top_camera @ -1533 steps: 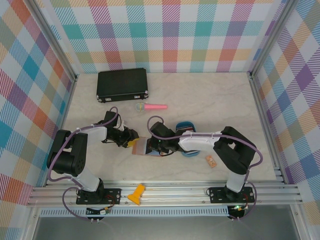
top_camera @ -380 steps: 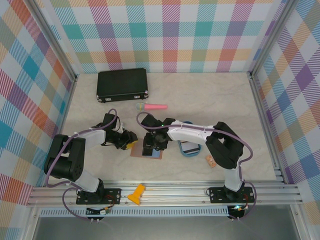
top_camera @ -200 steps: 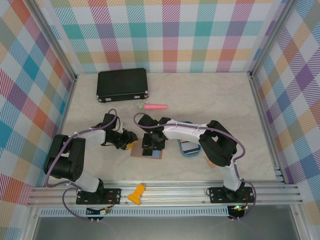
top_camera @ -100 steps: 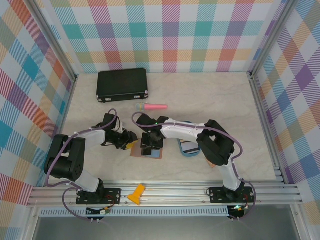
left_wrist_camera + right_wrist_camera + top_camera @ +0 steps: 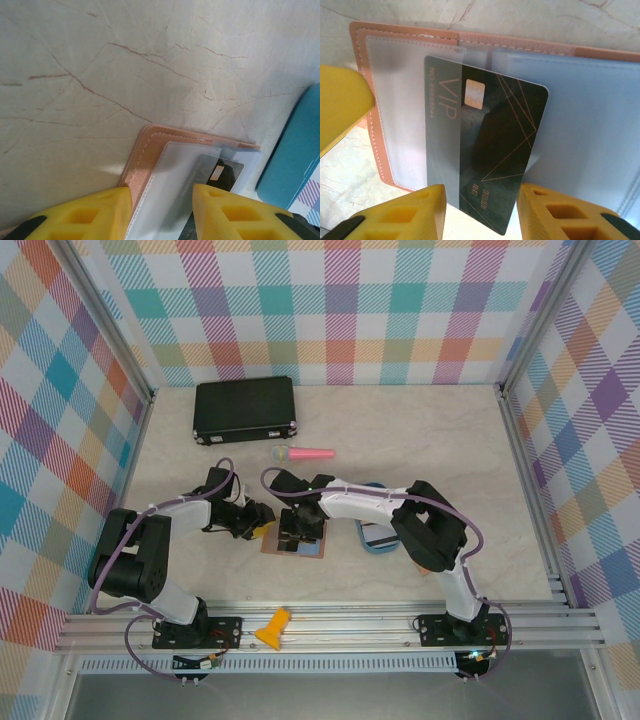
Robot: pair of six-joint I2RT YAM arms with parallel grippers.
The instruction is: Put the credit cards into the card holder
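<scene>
Over holder (image 5: 371, 125), right claw (image 5: 481, 194) straddles card (image 5: 492, 135).

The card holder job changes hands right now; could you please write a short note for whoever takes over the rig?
Left gripper: jaws apart at the card holder's edge; grip unclear.
Right gripper: fingers flank the dark card's near end; pinch unclear.
Card holder lies open on the table; the dark card is partly under its clear sleeve, at a slant.
Done: one card started. Left: seat it, then fetch the orange card by the blue mirror.
</scene>
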